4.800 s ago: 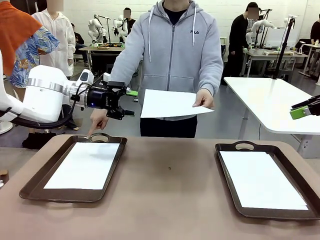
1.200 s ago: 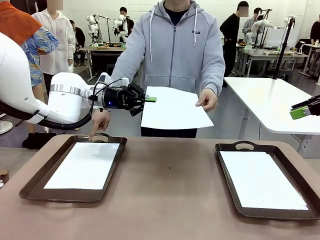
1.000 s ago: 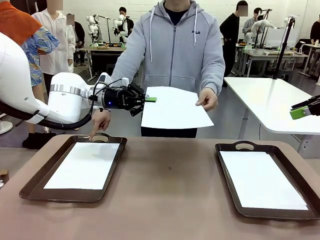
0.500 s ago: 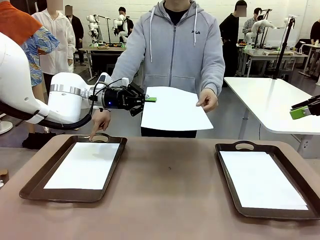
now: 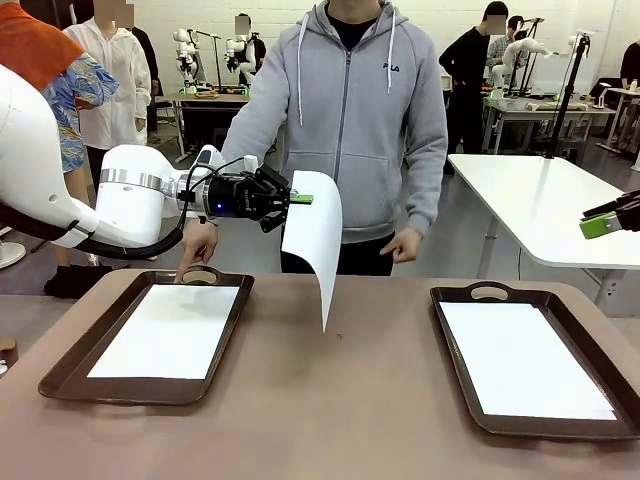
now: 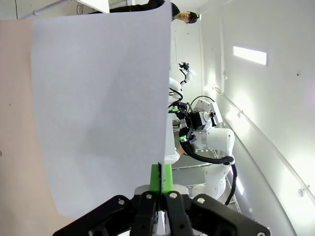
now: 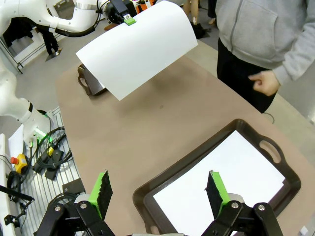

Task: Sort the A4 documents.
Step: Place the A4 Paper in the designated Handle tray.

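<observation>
- The left gripper is clamped on one edge of a white A4 sheet, which droops from the pads above the brown table, between the two trays.
- The right gripper hangs with its jaws spread wide and nothing between them, above the right tray.
- Left tray and right tray each hold a flat sheet.
- The person's hand hangs free, past the table's far edge.
</observation>
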